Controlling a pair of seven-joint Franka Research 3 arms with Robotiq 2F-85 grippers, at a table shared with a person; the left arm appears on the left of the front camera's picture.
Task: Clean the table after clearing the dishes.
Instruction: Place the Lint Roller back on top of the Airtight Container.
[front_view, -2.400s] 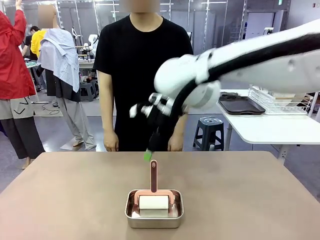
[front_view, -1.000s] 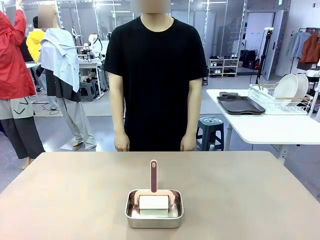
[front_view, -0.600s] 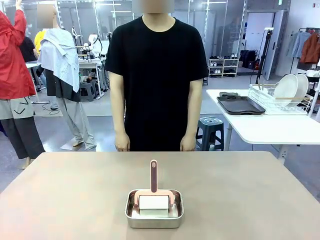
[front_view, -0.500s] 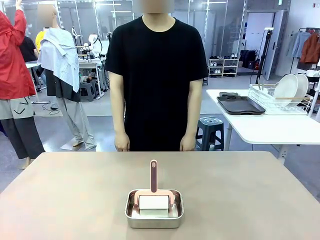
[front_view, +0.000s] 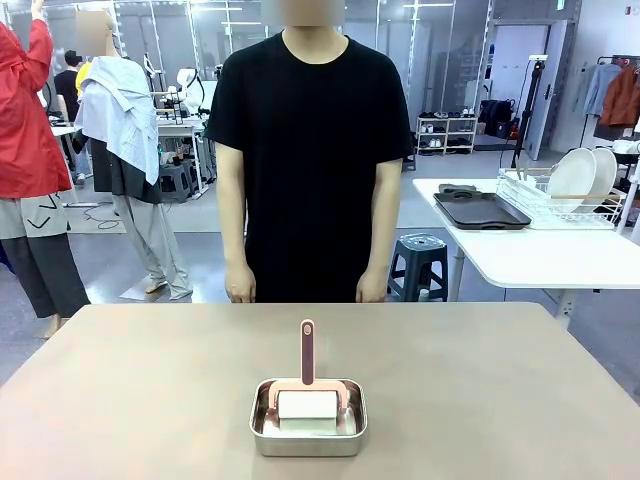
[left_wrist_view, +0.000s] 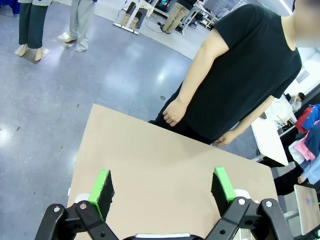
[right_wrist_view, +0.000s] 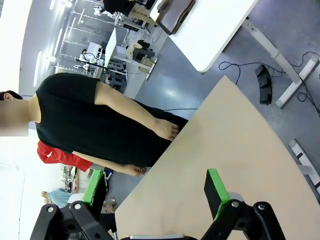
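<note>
On my front camera the table (front_view: 130, 390) spans the whole width, its taupe top bare apart from a small steel pan (front_view: 308, 418) near my edge at centre, with a pink-handled lint roller (front_view: 307, 385) lying in it, handle leaning up toward the far side. The dishes (front_view: 585, 176) I can make out are white plates standing in a wire rack (front_view: 545, 203) on the white side table (front_view: 530, 255) at the right, beside a dark tray (front_view: 482, 211). A person in a black shirt (front_view: 312, 150) stands at the far edge, hands down. My left gripper (left_wrist_view: 162, 186) hangs above the tabletop with jaws spread wide and holding nothing; my right gripper (right_wrist_view: 154, 187) likewise.
</note>
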